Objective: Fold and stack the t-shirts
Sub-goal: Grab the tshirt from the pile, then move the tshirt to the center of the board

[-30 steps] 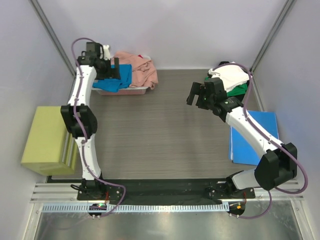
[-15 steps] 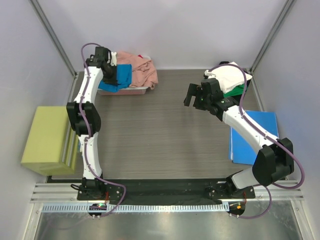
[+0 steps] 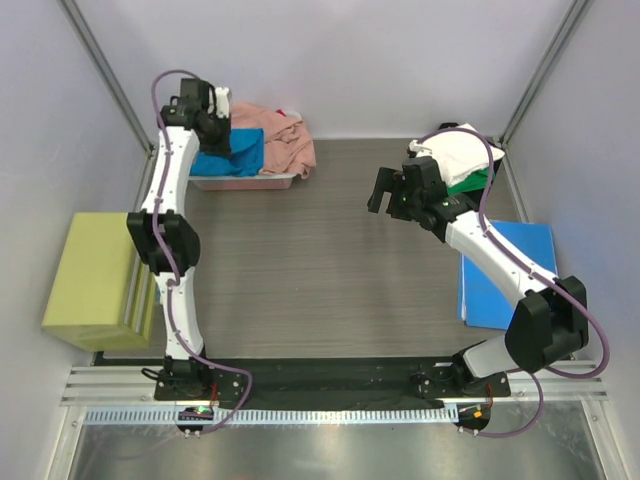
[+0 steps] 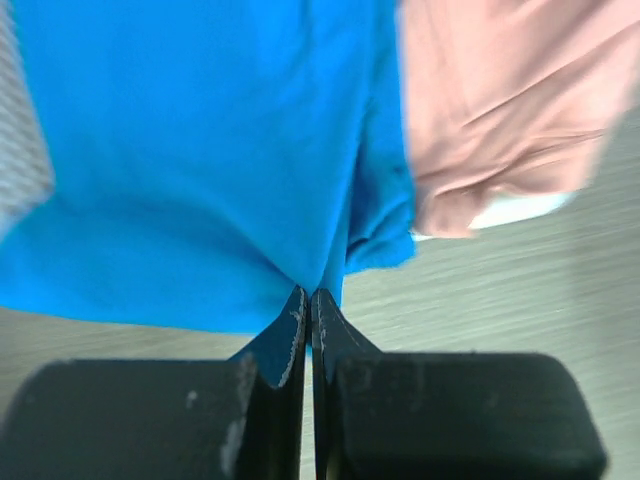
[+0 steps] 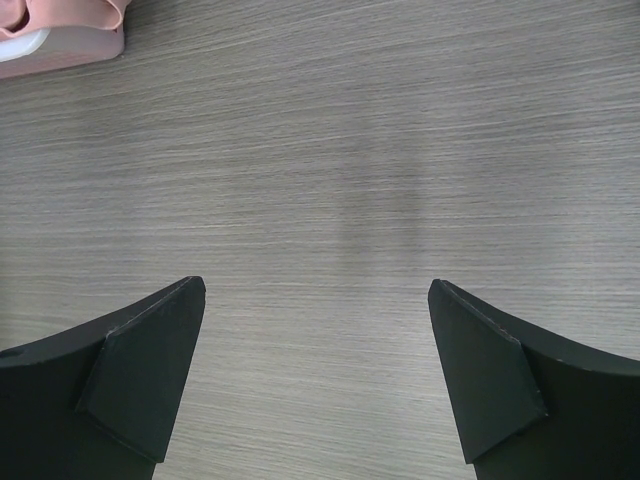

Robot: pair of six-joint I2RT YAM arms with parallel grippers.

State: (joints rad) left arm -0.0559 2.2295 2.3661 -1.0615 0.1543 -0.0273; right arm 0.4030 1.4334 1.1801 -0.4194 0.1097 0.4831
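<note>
A heap of t-shirts lies in a pale tray [image 3: 243, 182] at the back left. The teal-blue t-shirt [image 3: 243, 155] hangs over the tray's left side, and the salmon pink one [image 3: 285, 142] is bunched to its right. My left gripper [image 3: 218, 126] is over the tray, shut on a fold of the teal-blue t-shirt [image 4: 200, 150], its tips [image 4: 310, 292] pinching the cloth; pink cloth [image 4: 500, 100] lies beside it. White [image 3: 462, 152] and green [image 3: 481, 179] t-shirts are piled at the back right. My right gripper [image 3: 386, 190] hovers open over bare table [image 5: 315, 286], holding nothing.
A yellow-green block [image 3: 95, 280] sits at the left edge beside the left arm. A flat blue sheet [image 3: 500, 275] lies under the right arm. A corner of the tray [image 5: 60, 50] shows in the right wrist view. Walls close in on three sides.
My left gripper has shut on the teal-blue t-shirt and stayed over the tray with it. The right arm edged slightly towards the back, then held still.
</note>
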